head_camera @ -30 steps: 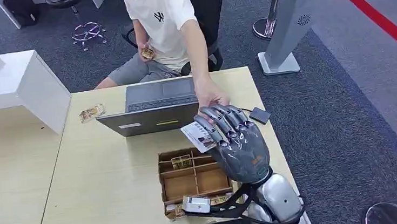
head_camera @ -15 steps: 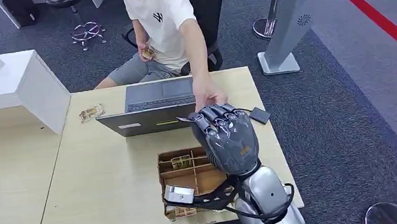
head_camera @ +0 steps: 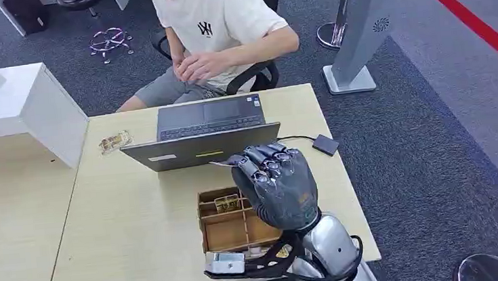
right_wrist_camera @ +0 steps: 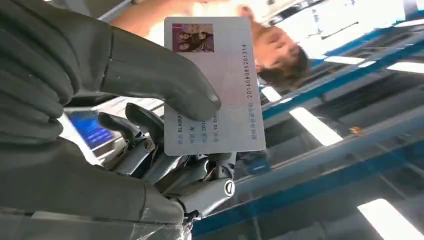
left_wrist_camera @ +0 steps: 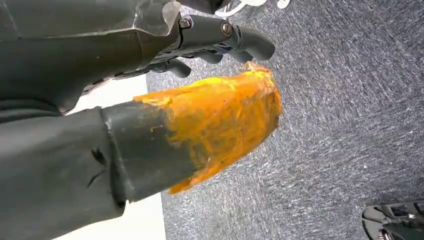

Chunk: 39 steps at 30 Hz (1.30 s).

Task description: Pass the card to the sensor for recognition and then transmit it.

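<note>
I counted one card (right_wrist_camera: 220, 85), pinched in right hand (head_camera: 277, 182). One laptop (head_camera: 206, 132) on one tan table (head_camera: 124, 219). One black sensor (head_camera: 326, 144) beside laptop. One wooden box (head_camera: 230, 227), compartments divided. One loose bundle (head_camera: 114, 141) at table's far left. One person (head_camera: 213, 28) seated. One white desk (head_camera: 19, 106).

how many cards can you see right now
1 for certain: the card the right hand grips with its thumb above the wooden tray. The tray's small yellowish items and the one left of the laptop are too small to identify; more may be hidden.
</note>
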### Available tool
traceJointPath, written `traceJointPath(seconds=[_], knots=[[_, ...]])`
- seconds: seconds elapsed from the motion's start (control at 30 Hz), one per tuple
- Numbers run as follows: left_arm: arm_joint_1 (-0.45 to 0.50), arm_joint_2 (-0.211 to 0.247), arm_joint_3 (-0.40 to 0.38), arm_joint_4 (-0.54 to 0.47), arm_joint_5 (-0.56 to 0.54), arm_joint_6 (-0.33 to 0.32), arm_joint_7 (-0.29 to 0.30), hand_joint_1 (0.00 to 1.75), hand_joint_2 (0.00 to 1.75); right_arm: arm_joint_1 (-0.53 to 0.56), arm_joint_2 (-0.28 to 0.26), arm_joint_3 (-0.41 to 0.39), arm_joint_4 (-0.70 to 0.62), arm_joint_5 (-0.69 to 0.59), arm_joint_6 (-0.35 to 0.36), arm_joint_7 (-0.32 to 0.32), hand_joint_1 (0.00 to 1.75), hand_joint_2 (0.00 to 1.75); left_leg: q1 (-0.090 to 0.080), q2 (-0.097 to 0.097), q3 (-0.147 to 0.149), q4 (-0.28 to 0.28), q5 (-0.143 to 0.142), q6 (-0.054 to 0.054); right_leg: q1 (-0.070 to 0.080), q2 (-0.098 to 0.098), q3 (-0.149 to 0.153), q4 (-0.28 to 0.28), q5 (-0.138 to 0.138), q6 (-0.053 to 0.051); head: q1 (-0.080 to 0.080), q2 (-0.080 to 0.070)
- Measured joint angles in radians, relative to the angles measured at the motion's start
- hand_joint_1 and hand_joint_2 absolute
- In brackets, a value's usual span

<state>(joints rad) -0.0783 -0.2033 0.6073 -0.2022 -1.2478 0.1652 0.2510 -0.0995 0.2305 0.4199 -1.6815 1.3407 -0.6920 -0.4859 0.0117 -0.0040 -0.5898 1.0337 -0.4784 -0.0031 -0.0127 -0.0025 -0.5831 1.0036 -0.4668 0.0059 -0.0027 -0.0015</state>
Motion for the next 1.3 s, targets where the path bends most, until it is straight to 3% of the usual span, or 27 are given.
traceJointPath(seconds=[0.07, 0.1, 0.2, 0.23, 0.37, 0.47, 0.77, 1.3], knots=[[0.000, 0.000, 0.003, 0.000, -0.001, 0.002, 0.000, 0.00, 0.00, 0.013, 0.024, -0.042, 0.028, -0.117, -0.001, -0.135, 1.75, 1.75, 0.000, 0.000, 0.000, 0.000, 0.000, 0.000, 0.000, 0.000, 0.000, 0.000, 0.000, 0.000, -0.002, 0.000], [0.000, 0.000, 0.007, 0.000, -0.001, 0.003, 0.000, 0.00, 0.00, 0.016, 0.026, -0.052, 0.040, -0.172, 0.000, -0.146, 1.75, 1.75, 0.000, 0.000, 0.000, 0.000, 0.000, 0.000, 0.000, 0.000, 0.000, 0.000, 0.000, 0.000, -0.001, 0.000], [0.000, -0.003, 0.027, 0.000, 0.005, 0.006, -0.001, 0.00, 0.00, 0.021, 0.014, -0.017, 0.076, -0.579, 0.020, 0.003, 1.75, 1.75, 0.000, 0.000, 0.000, 0.000, 0.000, 0.000, 0.000, 0.000, 0.000, 0.000, 0.000, 0.000, -0.002, 0.000], [0.000, -0.003, 0.035, 0.000, 0.008, 0.008, -0.002, 0.00, 0.00, 0.028, 0.007, 0.005, 0.075, -0.688, 0.039, 0.026, 1.75, 1.75, 0.000, 0.000, 0.000, 0.000, 0.000, 0.000, 0.000, 0.001, -0.001, 0.000, 0.000, 0.000, -0.002, 0.000], [0.001, -0.003, 0.059, 0.000, 0.015, 0.016, -0.007, 0.00, 0.00, 0.064, -0.023, 0.042, 0.039, -0.959, 0.132, 0.054, 1.75, 1.75, 0.000, 0.000, -0.001, 0.000, 0.000, 0.000, 0.000, 0.000, -0.001, 0.000, 0.000, 0.000, -0.002, 0.000], [0.001, -0.003, 0.077, 0.000, 0.023, 0.019, -0.008, 0.00, 0.00, 0.104, -0.043, 0.033, 0.010, -1.076, 0.189, 0.046, 1.75, 1.75, 0.000, 0.000, 0.000, 0.000, -0.001, 0.000, 0.000, 0.000, -0.001, 0.000, -0.001, 0.000, -0.002, 0.000], [0.001, -0.001, 0.111, 0.000, 0.026, 0.034, -0.014, 0.00, 0.00, 0.188, -0.063, -0.079, -0.008, -1.169, 0.266, 0.020, 1.75, 1.75, 0.000, 0.000, 0.000, 0.000, -0.002, 0.000, 0.000, 0.000, -0.001, 0.000, -0.002, 0.000, -0.002, 0.000], [0.001, 0.002, 0.148, 0.000, 0.038, 0.042, -0.020, 0.00, 0.00, 0.299, -0.088, -0.276, -0.013, -1.097, 0.243, 0.037, 1.75, 1.75, 0.000, 0.000, 0.000, 0.000, -0.002, 0.001, 0.000, 0.000, 0.000, 0.000, -0.002, 0.001, -0.002, 0.000]])
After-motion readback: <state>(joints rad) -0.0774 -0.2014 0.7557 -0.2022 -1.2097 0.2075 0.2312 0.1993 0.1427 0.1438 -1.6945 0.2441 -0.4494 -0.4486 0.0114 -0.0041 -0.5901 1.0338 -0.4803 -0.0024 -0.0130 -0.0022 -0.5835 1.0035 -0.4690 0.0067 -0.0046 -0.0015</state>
